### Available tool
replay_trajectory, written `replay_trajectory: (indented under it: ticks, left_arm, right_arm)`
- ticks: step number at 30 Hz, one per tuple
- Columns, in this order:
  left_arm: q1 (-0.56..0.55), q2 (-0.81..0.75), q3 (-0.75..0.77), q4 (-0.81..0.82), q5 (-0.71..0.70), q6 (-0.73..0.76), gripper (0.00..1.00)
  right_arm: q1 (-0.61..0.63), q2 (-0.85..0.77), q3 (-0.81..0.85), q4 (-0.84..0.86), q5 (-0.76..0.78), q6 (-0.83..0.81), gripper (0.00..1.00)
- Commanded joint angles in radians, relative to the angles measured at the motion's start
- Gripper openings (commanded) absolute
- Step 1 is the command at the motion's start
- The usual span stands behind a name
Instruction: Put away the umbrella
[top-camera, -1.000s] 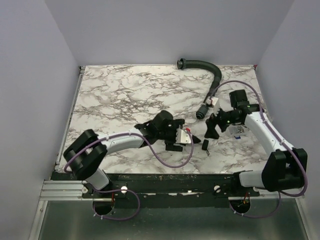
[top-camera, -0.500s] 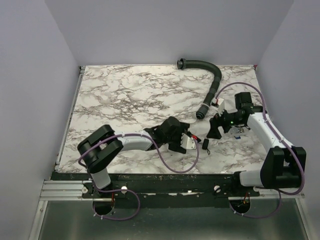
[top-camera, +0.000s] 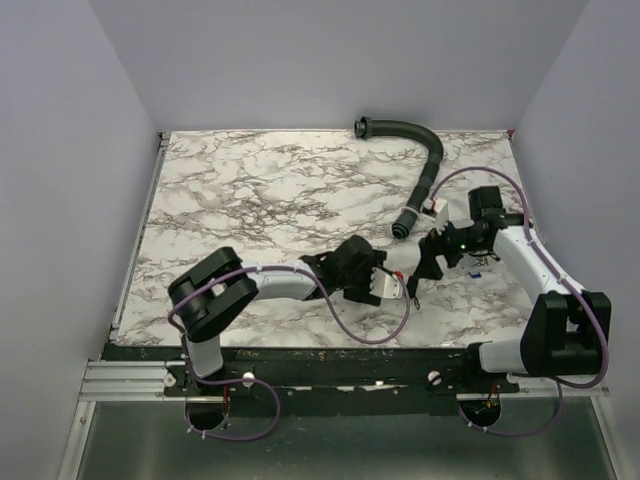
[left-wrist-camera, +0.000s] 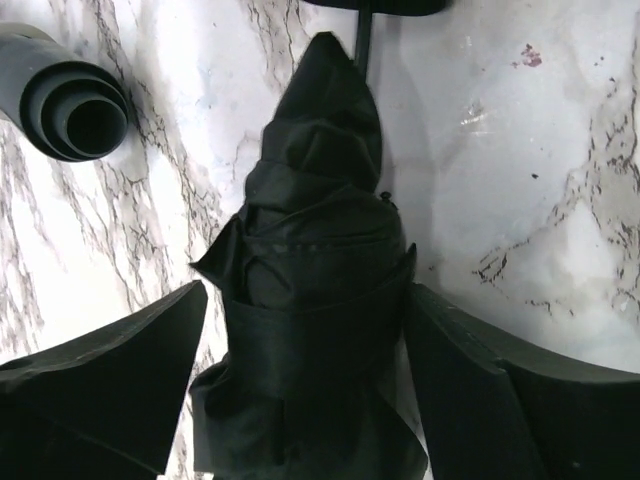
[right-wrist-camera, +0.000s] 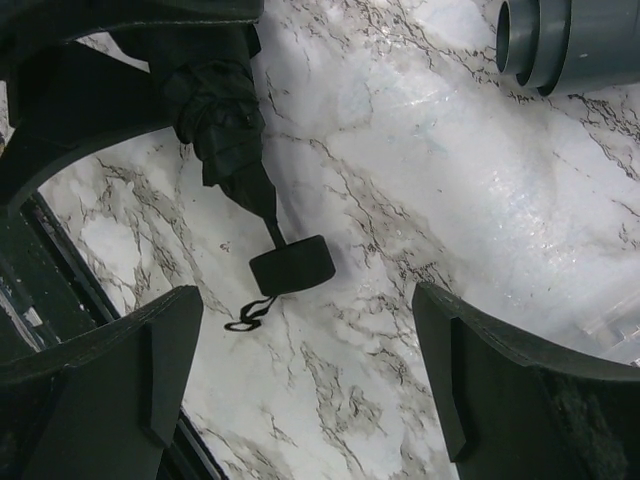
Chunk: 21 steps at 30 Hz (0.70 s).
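The umbrella (left-wrist-camera: 320, 250) is folded into a short black fabric bundle lying on the marble table (top-camera: 250, 190). My left gripper (left-wrist-camera: 305, 300) is open and straddles the bundle. Its right finger (left-wrist-camera: 470, 380) rests against the fabric and its left finger (left-wrist-camera: 130, 370) stands a little apart. The thin shaft (left-wrist-camera: 362, 40) runs on to the small round handle (right-wrist-camera: 291, 271), which has a strap loop. My right gripper (right-wrist-camera: 305, 300) hovers open just past the handle with nothing between its fingers. From above, both grippers (top-camera: 392, 285) (top-camera: 428, 265) meet at the table's front right.
A curved black ribbed hose (top-camera: 425, 170) lies at the back right, with its open end (left-wrist-camera: 75, 105) (right-wrist-camera: 560, 45) close to both grippers. A small white tag (top-camera: 432, 205) and a blue-white item (top-camera: 478, 265) sit by the right arm. The table's front rail (top-camera: 330, 355) is near.
My left arm has reached right across the table and its jaws now sit around the umbrella bundle, slightly narrower than before. The right gripper shifted a little toward the handle.
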Motion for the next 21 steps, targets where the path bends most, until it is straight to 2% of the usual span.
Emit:
replay_trajectory:
  ticks: [1, 2, 4, 5, 6, 9, 15, 21]
  left_arm:
    - [-0.007, 0.043, 0.062, -0.103, -0.035, -0.072, 0.72]
    - [-0.007, 0.044, 0.062, -0.107, -0.034, -0.081, 0.68]
    - [-0.007, 0.047, 0.063, -0.126, -0.027, -0.097, 0.54]
    - [-0.007, 0.048, 0.060, -0.130, -0.023, -0.106, 0.51]
    - [-0.007, 0.047, 0.055, -0.131, -0.018, -0.109, 0.50]
    - [-0.007, 0.045, 0.046, -0.135, -0.009, -0.116, 0.47]
    - [-0.005, 0.056, 0.083, -0.206, 0.027, -0.133, 0.43]
    - [-0.004, 0.080, 0.139, -0.292, 0.074, -0.169, 0.41]
  right_arm:
    - [-0.007, -0.009, -0.028, 0.020, 0.055, -0.003, 0.90]
    - [-0.007, -0.012, -0.037, 0.021, 0.076, -0.010, 0.87]
    - [-0.009, -0.006, -0.054, 0.019, 0.124, -0.028, 0.75]
    - [-0.010, 0.001, -0.060, 0.017, 0.143, -0.040, 0.63]
    - [-0.011, 0.010, -0.064, 0.014, 0.155, -0.055, 0.56]
    - [-0.011, 0.049, -0.074, 0.031, 0.180, -0.076, 0.39]
    - [-0.006, 0.175, -0.042, 0.077, 0.180, -0.078, 0.23]
    - [0.021, 0.221, -0.056, 0.093, 0.149, -0.030, 0.16]
